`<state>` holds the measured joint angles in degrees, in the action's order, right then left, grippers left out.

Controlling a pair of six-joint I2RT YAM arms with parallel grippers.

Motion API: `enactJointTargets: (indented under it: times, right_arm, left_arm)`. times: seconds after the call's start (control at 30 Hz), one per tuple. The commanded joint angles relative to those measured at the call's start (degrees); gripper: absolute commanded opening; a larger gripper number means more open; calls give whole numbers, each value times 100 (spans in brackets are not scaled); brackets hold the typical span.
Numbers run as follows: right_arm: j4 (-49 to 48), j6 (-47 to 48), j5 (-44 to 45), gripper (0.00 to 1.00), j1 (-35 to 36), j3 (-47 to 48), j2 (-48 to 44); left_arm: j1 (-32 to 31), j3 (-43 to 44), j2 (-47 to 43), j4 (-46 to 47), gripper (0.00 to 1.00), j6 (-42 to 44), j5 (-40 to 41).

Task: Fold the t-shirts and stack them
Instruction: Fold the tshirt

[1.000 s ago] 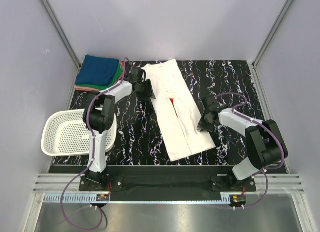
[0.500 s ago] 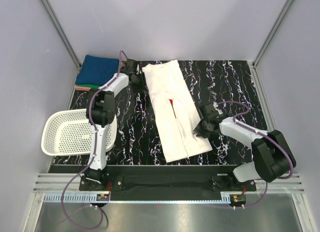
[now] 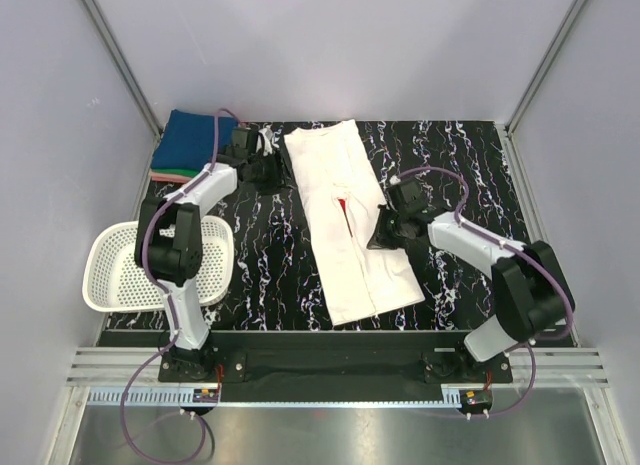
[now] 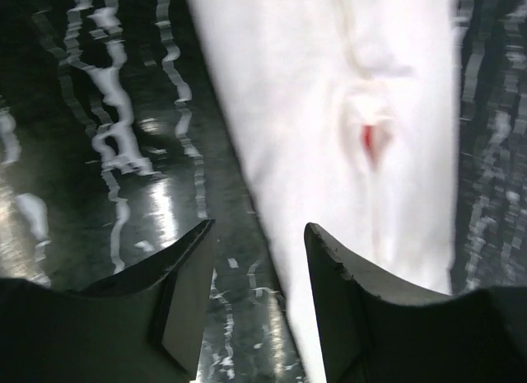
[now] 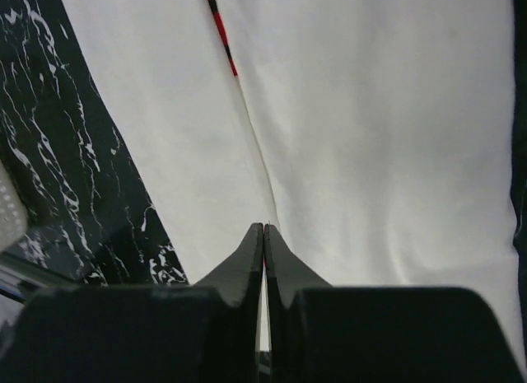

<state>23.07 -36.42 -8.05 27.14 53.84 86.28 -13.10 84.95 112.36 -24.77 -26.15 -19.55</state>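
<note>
You have the white t-shirt (image 3: pixel 345 225) laid out as a long, narrow strip down the centre of the black marbled table (image 3: pixel 450 165), running from the upper middle of the overhead frame to the lower middle. A sliver of its red print (image 3: pixel 343 201) shows at the fold.

Your left gripper (image 3: pixel 270 170) sits at the upper left of the strip, just beside the shirt's top corner. In its wrist view the fingers (image 4: pixel 185 276) stand well apart and hold nothing, one over bare table and the other at the cloth's edge.

Your right gripper (image 3: pixel 383 233) is just above the shirt's right edge, about halfway down. Its fingertips (image 5: pixel 254 243) are pressed together over a crease in the cloth, and no fabric is caught between them.

The folded stack (image 3: pixel 195 140), blue on top of green and pink, lies in the upper left corner. The white mesh basket (image 3: pixel 110 275) sits at the left edge.
</note>
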Motion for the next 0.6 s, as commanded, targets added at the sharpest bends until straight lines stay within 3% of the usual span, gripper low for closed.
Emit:
enactJointTargets:
  times: [0.0,0.2,0.33,0.47,0.57]
  right_arm:
    - [-329,1023,-837,0,37,363,528]
    - [-163,1024,-172,0,29,521,776]
    - [-276,709,119,1,-182,1294,881]
    - [-530,119,962,0,-437,2076,1294]
    - [-820,-22,972,0,-472,2621,1742]
  left_arm:
    - [-95,-364,-319,1341,52,-320,-1267]
    - [-298,-435,-267,1169,51,-267,-902]
    - [-245,-654,-196,1194,51,-575,-489]
    - [-254,-883,-232,1387,51,-830,-84]
    - [-298,-1015,-223,1379,51,-936,310]
